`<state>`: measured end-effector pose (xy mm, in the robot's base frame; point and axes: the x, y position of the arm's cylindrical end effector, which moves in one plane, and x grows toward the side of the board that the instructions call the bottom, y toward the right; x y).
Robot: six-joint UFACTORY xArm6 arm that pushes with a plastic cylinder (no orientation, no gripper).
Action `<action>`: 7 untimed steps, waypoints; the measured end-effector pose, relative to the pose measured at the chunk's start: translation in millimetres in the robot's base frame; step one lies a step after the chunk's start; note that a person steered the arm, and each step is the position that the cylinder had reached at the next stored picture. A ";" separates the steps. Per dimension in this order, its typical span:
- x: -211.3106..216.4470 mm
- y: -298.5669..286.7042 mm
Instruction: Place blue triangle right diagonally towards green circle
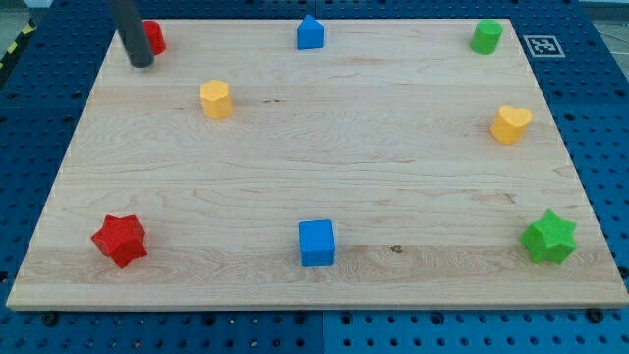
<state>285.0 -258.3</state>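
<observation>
From where I stand, the blue triangle [311, 32] sits at the view's top edge of the wooden worktop [314, 167], about midway across. The green circle [486, 36] is off in the view's top-right corner, well apart from it. The end effector here is only a straight dark rod, so there is nothing on it to spread or pinch; my tip [142, 63] rests at the view's top left, just beside a red block [154, 36] whose shape is partly hidden by the rod, and well apart from the blue triangle.

The triangle looks like a small, stiff, light block, probably plastic or foam, that should slide easily on the smooth wood. I would guess it can also spin if pushed off-centre, given its pointed top and short base. The sensible contact seems to be its left flank, low and square on.

Elsewhere lie a yellow block [215, 99], a yellow heart [510, 124], a red star [120, 240], a blue cube [316, 243] and a green star [548, 237].
</observation>
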 end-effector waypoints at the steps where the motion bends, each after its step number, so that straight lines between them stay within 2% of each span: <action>1: -28.2 -13.3; 2: -48.8 -0.8; 3: -46.3 8.4; 4: -19.5 -5.5; 5: -15.0 -5.5; 6: -9.2 4.9; 7: 6.8 40.5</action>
<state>291.8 -217.8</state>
